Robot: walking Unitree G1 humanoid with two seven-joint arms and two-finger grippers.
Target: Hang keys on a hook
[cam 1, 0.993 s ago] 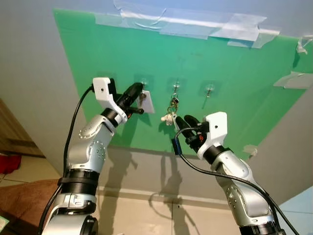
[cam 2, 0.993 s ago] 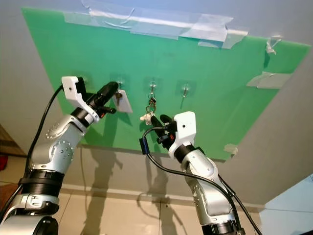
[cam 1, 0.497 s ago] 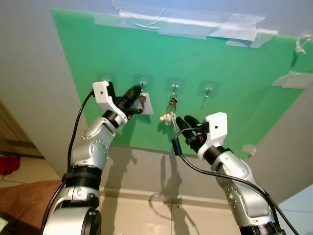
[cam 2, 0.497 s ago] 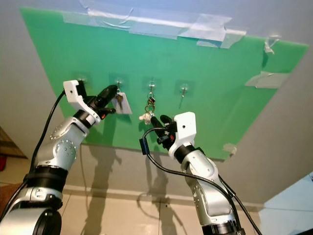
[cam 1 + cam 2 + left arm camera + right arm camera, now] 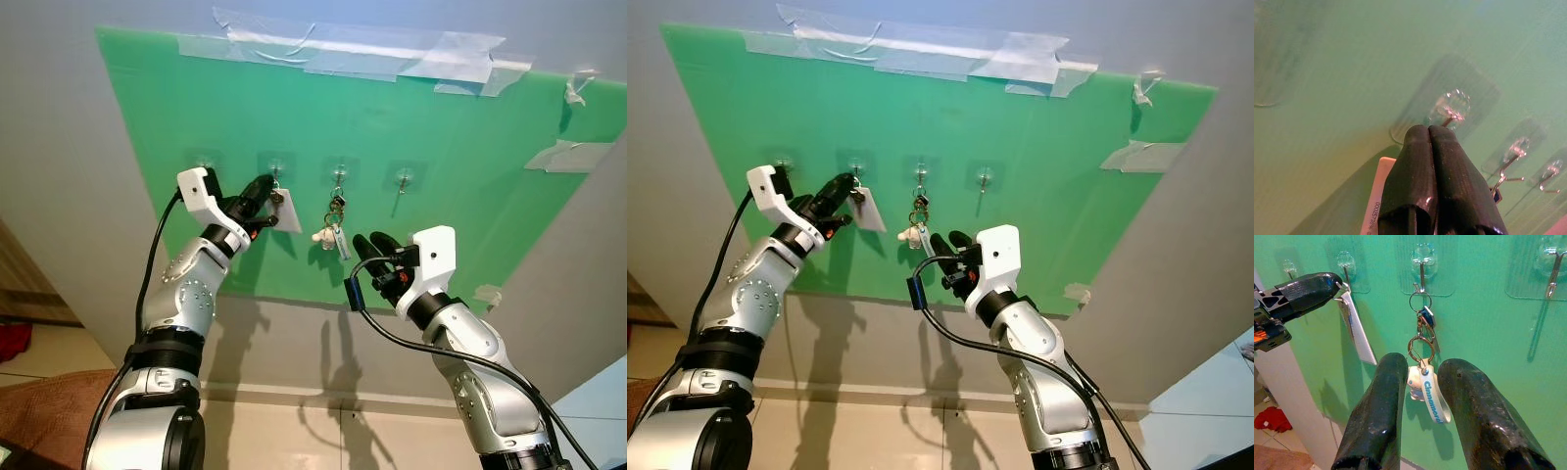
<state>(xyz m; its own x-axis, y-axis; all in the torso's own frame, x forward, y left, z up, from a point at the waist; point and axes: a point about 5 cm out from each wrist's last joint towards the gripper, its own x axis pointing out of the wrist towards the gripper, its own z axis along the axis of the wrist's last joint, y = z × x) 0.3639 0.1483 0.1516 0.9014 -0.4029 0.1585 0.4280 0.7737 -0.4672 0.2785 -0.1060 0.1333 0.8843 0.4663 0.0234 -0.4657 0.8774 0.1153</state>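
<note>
Right gripper [image 5: 1422, 406]: nearest the head camera, in front of the green board's lower part; fingers apart and holding nothing, still parked just under the key bunch [image 5: 1425, 367].
Key bunch: hangs by its ring from the third hook [image 5: 339, 178], free of the right fingers [image 5: 1378, 406]. This set looks done.
Left gripper [image 5: 257, 199]: fingers pressed together on the ring of the tagged key [image 5: 284, 210]. Over the last second it has lowered the ring slightly at the second hook [image 5: 274, 169].
Tagged key: white tag dangles below the second hook; ring sits at the hook's tip. Whether it is over the tip I cannot tell.
Meaning: the hang is likely at its final seat; releasing too soon could drop the key.
Fourth hook [image 5: 402, 179]: bare, further along the board.
</note>
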